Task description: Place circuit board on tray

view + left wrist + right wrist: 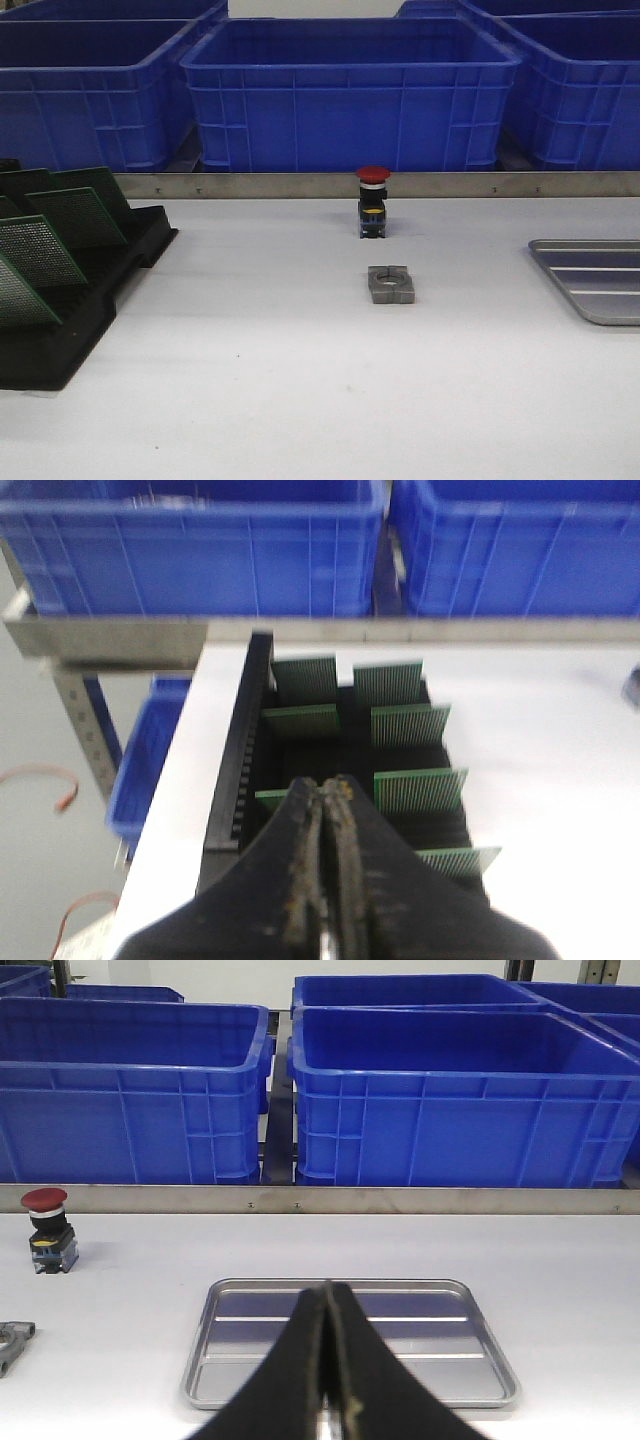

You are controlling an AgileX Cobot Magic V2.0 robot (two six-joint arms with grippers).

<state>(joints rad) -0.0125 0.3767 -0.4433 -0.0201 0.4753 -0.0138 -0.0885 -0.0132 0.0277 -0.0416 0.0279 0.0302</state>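
So the left pincer (325, 880) is hanging clenched and empty right above the black slotted plastic rack (240, 750), lining up on the green circuit boards (418, 790) just ahead. The right pincer (328, 1380) is waiting clenched over the empty silver-grey ribbed metal tray (240, 1360).

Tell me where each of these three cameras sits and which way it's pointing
Front: faces forward over the white table toward blue plastic bins; no arm shows.
Left wrist: above the black slotted rack of green circuit boards; shut left hand.
Right wrist: over the silver metal tray; shut right hand.
Front and right wrist share the red-capped push button.
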